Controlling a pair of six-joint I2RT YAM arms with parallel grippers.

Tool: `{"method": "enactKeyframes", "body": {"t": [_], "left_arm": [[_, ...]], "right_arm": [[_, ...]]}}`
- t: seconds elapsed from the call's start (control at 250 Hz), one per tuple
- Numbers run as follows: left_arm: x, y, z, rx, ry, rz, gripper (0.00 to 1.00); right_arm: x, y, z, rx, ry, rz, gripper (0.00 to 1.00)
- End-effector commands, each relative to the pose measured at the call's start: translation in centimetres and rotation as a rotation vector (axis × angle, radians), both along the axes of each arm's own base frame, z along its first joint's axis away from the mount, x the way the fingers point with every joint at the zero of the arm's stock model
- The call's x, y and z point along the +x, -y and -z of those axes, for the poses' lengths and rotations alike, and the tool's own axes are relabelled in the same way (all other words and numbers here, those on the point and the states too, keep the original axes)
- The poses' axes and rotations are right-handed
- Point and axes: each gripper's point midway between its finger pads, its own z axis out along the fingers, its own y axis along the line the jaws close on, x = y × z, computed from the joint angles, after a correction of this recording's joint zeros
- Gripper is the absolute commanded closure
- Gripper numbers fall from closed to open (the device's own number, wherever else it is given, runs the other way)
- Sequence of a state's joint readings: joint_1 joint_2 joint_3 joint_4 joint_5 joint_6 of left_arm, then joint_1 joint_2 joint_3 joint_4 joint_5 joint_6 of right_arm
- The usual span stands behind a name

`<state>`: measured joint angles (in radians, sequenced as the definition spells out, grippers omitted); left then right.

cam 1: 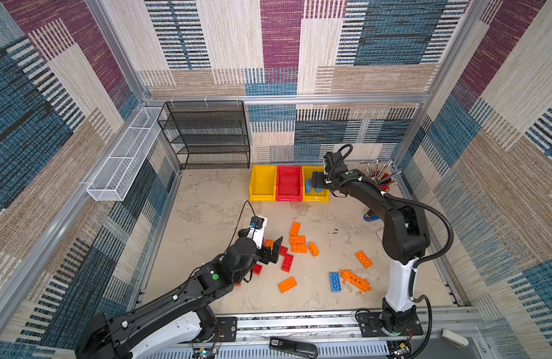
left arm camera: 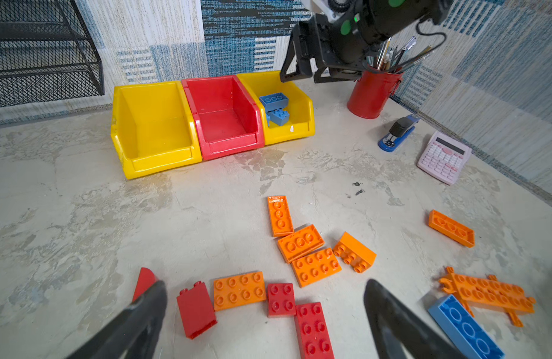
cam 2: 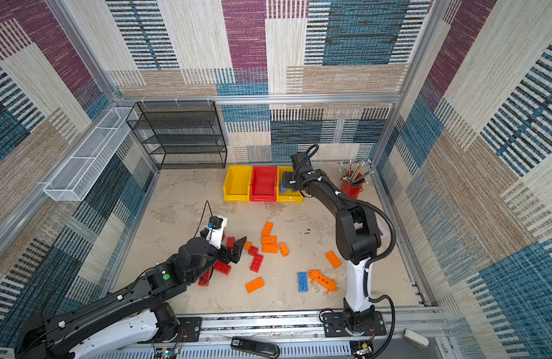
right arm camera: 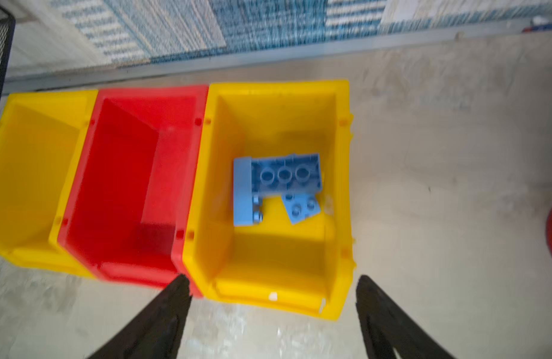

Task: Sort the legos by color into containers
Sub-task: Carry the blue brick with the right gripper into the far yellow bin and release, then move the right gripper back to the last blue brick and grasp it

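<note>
Three containers stand in a row at the back: a yellow bin (cam 1: 262,183), a red bin (cam 1: 288,183) and a second yellow bin (right arm camera: 268,248). That second yellow bin holds blue legos (right arm camera: 284,177). My right gripper (right arm camera: 272,279) hangs open above its front rim, holding nothing. Orange legos (cam 1: 298,244), red legos (cam 1: 287,262), one blue brick (cam 1: 334,281) and a spiky orange piece (cam 1: 355,281) lie loose on the table. My left gripper (left arm camera: 264,286) is open low over a small red brick (left arm camera: 281,300) and an orange brick (left arm camera: 239,290), gripping neither.
A red cup of metal tools (cam 1: 382,180) stands right of the bins. A blue stapler (left arm camera: 397,132) and a pink calculator (left arm camera: 444,157) lie near the right wall. A black wire shelf (cam 1: 206,136) fills the back left, with a white wire basket (cam 1: 125,155) on the left wall.
</note>
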<state>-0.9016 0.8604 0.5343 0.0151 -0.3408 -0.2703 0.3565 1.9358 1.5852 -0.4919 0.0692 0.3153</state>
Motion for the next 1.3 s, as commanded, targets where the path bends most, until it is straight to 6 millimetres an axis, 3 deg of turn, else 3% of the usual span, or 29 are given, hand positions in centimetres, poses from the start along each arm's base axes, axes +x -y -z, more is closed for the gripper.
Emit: {"method": "enactKeyframes", "body": {"t": [0.0,0.356,0.532,0.716,0.9,1.296], "left_arm": [[-0.8,0.4,0.4,-0.04,-0.039,0.035,0.01],[-3.7,2.0,4.1,-0.112,-0.157,0.161,0.01],[-4.7,2.5,4.8,-0.111,-0.162,0.196,0.01],[-4.7,2.7,4.7,-0.111,-0.148,0.202,0.01],[-4.7,2.6,4.6,-0.106,-0.134,0.204,0.01],[-4.5,1.4,5.1,-0.064,-0.108,0.173,0.01]], "right_arm": [[-3.6,-0.5,-0.1,0.043,-0.012,-0.009,0.16],[-20.5,0.6,3.6,0.024,-0.189,-0.009,0.24],[-26.7,1.4,4.4,0.108,-0.256,0.037,0.29],[-30.2,1.3,5.7,0.138,-0.326,0.06,0.33],[-32.9,0.7,8.3,0.077,-0.443,0.059,0.33],[-36.4,0.5,10.9,0.079,-0.551,0.065,0.38]]}}
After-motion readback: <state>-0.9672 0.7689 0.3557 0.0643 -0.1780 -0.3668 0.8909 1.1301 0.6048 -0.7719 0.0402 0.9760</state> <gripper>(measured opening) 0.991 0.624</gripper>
